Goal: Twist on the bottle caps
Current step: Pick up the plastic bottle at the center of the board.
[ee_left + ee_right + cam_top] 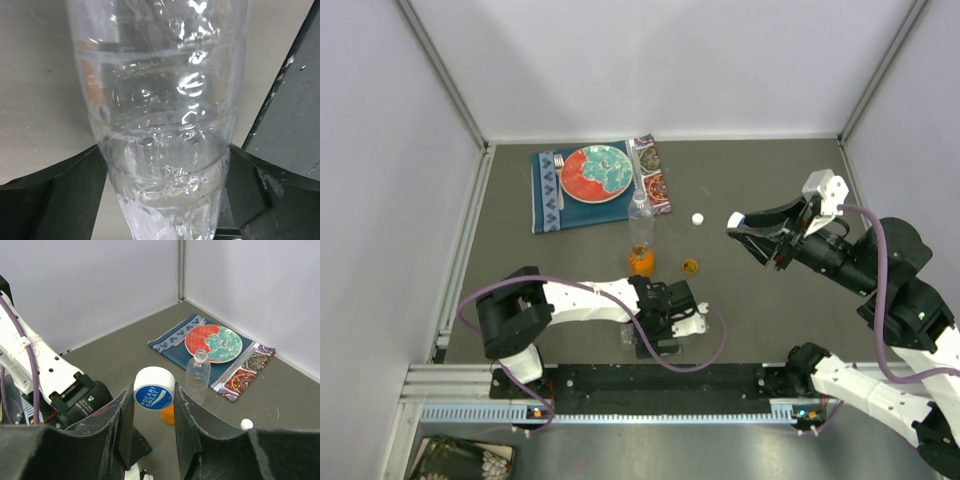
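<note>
A clear bottle (165, 115) fills the left wrist view, lying between the wide-spread fingers of my left gripper (167, 165), which is open around it. From above, this bottle (628, 337) and the left gripper (648, 338) are near the table's front edge. My right gripper (154, 396) is shut on a white cap (154, 388) with a blue label, held in the air at the right (736, 224). A second clear bottle (640, 215) stands uncapped mid-table, with the squat orange bottle (641, 261) in front of it. An orange cap (690, 266) and a white cap (698, 219) lie loose on the table.
A red-and-teal plate (596, 173) sits on a blue patterned cloth (546, 200) at the back, with a fork and knife beside it. White walls close in the table on three sides. The rail (620, 385) runs along the near edge.
</note>
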`<action>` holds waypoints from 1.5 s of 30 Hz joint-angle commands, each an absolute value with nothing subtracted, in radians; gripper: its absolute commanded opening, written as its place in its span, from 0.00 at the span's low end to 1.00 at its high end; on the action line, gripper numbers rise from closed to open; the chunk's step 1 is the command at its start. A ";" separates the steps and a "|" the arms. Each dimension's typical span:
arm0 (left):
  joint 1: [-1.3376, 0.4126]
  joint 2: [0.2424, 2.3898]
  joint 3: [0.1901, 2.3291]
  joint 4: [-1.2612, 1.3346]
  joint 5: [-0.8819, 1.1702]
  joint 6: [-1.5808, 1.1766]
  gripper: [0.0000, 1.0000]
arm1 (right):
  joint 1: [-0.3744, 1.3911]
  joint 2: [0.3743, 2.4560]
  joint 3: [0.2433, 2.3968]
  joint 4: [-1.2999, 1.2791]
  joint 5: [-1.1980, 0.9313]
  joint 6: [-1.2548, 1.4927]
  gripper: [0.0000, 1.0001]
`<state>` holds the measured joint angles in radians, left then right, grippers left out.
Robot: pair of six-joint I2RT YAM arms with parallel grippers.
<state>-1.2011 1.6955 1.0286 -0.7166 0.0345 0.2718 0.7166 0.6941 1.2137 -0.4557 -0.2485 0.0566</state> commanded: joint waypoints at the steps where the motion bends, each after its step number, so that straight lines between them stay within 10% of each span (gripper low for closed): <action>1: -1.203 1.689 0.965 -0.655 -0.020 0.311 0.91 | 0.727 0.693 1.256 -0.430 -0.249 0.069 0.28; 23: -1.190 1.566 0.940 -0.679 -0.137 0.311 0.60 | 0.727 0.686 1.226 -0.436 -0.281 0.069 0.26; 45: -1.017 1.197 1.549 -1.252 -0.080 0.462 0.54 | 0.727 0.851 1.425 -0.724 -0.573 -0.061 0.26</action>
<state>-1.0153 1.1973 1.4929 -1.1755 -0.1192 0.4419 0.7174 0.8341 1.3209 -0.6552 -0.4744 0.0162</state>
